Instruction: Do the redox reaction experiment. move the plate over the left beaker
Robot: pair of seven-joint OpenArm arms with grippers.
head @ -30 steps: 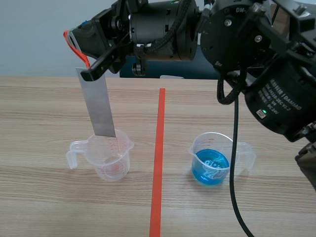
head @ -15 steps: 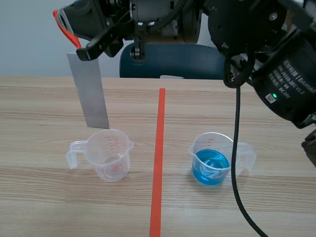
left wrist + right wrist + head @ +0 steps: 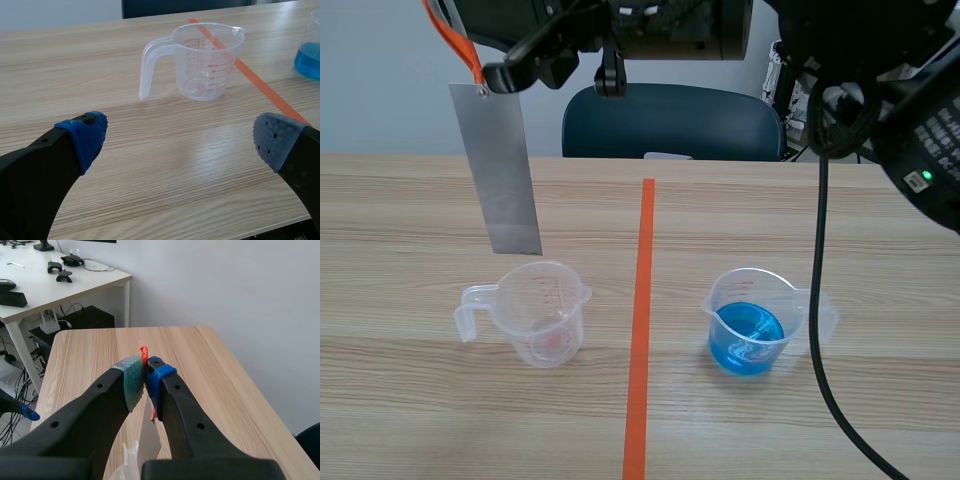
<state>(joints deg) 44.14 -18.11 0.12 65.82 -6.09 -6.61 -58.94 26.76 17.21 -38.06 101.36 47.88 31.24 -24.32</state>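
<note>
A grey metal plate [image 3: 502, 170] hangs upright from an orange loop [image 3: 450, 40]. My right gripper [image 3: 505, 78], reaching across from the right, is shut on that loop. The plate's lower edge hangs just above the rim of the left beaker [image 3: 542, 312], a clear measuring cup with red marks. In the right wrist view the right gripper [image 3: 145, 372] pinches the orange loop [image 3: 144, 351], and the plate [image 3: 148, 440] dangles below. My left gripper [image 3: 180, 140] stands open over bare table, with the clear beaker [image 3: 207, 60] ahead of it.
A second beaker [image 3: 750, 320] holding blue liquid stands right of the orange tape line [image 3: 642, 300]; its edge [image 3: 309, 55] shows in the left wrist view. A dark chair [image 3: 670, 120] is behind the table's far edge.
The right arm has risen and drifted slightly left, lifting the plate's lower end out of the left beaker until it hangs just above the rim.
</note>
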